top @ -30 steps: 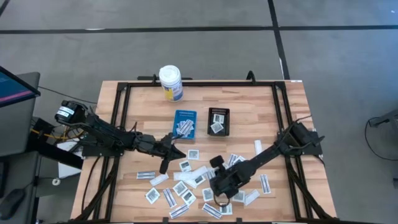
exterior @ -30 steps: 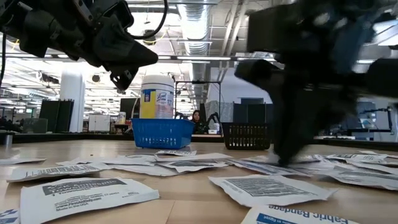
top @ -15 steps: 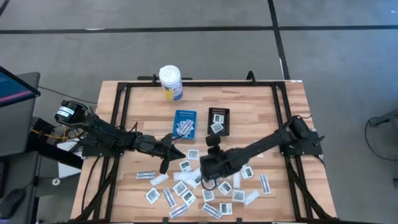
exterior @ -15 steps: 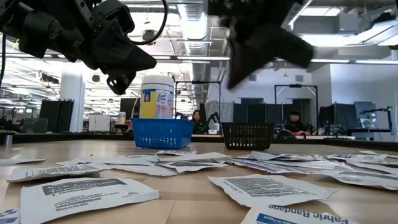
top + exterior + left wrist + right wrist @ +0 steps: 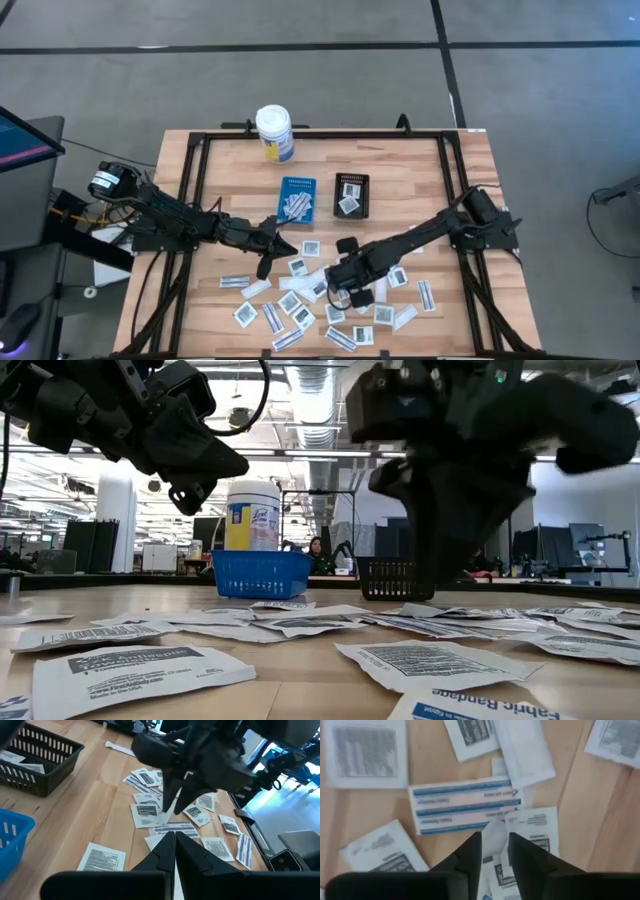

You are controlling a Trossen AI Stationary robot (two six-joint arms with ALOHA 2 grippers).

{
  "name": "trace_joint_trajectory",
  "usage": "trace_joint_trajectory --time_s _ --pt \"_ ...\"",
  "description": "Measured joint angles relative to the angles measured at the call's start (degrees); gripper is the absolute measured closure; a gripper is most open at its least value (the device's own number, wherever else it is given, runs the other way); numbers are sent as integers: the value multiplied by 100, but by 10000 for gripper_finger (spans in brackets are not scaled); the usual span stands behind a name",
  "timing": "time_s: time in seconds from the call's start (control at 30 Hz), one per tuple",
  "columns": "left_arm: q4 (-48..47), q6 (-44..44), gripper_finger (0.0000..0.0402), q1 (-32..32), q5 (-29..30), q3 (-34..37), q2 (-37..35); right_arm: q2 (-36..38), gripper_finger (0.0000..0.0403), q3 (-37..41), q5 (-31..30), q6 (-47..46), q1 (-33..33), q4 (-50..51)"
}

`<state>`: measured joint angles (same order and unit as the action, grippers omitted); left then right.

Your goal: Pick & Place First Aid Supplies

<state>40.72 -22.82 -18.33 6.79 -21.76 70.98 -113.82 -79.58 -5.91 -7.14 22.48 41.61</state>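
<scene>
Returned the right gripper [image 5: 345,288] from a raised position half a second earlier, nearer the small black slatted plastic tray [image 5: 352,178], back down over the scatter of small flat white paper first aid packets [image 5: 290,302]. Parted the jaws during the same interval; found set a narrow gap apart in the right wrist view, tips low above a printed squarish packet [image 5: 532,832], with a blue-striped strip packet [image 5: 465,805] just ahead of the tips. Nothing seen pinched; white paper visible through the gap judged to be lying on the pale wooden table [image 5: 230,180] rather than held. Judged as a fresh approach for a pick, with no packet delivered by the lift. Held the left gripper [image 5: 265,262] unmoved, pressed together and empty, above the table to the side of the heap. Left most packets loose below and around the right gripper; noted a few already in the black tray and the small blue plastic tray [image 5: 297,183] beside it.
</scene>
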Motion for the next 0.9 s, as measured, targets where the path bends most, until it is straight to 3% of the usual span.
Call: trace_joint_trajectory --time_s 0.3,0.6,0.77,0.9 --pt "1 -1 390 0 -1 0 0 8 268 333 -105 -174 -204 -466" --pt "-1 -19 390 -53 -3 0 0 56 269 946 -48 -274 -188 -1198" --pt "-1 -14 390 -55 2 0 0 46 300 967 -189 -147 -229 -1235" --pt "-1 -1 390 -55 1 0 0 41 366 969 -165 -61 -301 -1233"
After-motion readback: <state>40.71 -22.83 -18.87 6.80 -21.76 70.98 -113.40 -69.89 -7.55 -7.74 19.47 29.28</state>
